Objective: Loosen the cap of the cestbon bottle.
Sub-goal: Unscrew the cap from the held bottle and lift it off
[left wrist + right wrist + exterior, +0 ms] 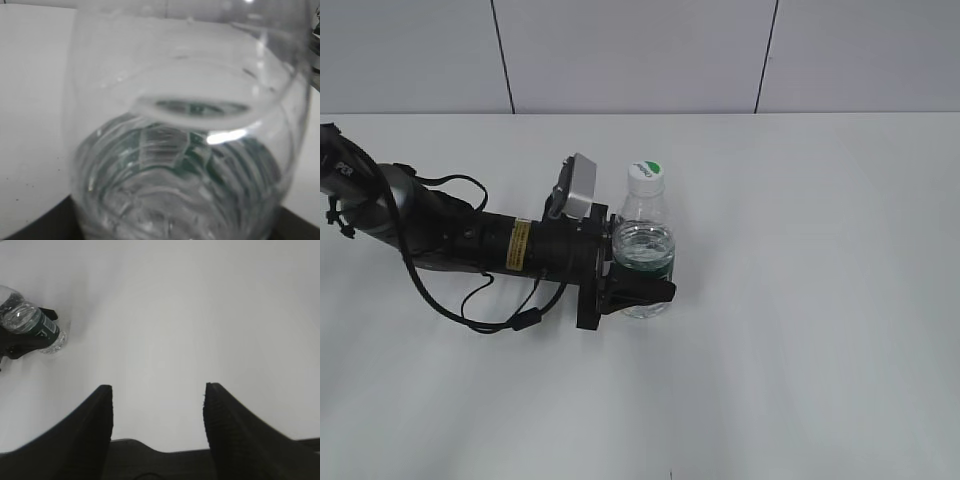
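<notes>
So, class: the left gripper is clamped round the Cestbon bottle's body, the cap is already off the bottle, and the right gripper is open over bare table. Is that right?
One thing is wrong: the cap is on the cestbon bottle, as the exterior view shows. The left gripper does clamp its body, and the right gripper is open over bare table.

- Even, bright light falls on the white table (800, 300); shadows around my left gripper (642, 290) are faint and soft.
- From outside, the bottle (645, 250) looks sharp, with small glints on its shoulder just below the cap (647, 169).
- My left wrist camera sits so close to the bottle (185, 140) that it is blurred throughout, with one white glare streak across its middle.
- From my right wrist, my right gripper (157, 420) fingers (90, 425) are dark and slightly soft; the table (200, 315) above them is nearly washed out.
</notes>
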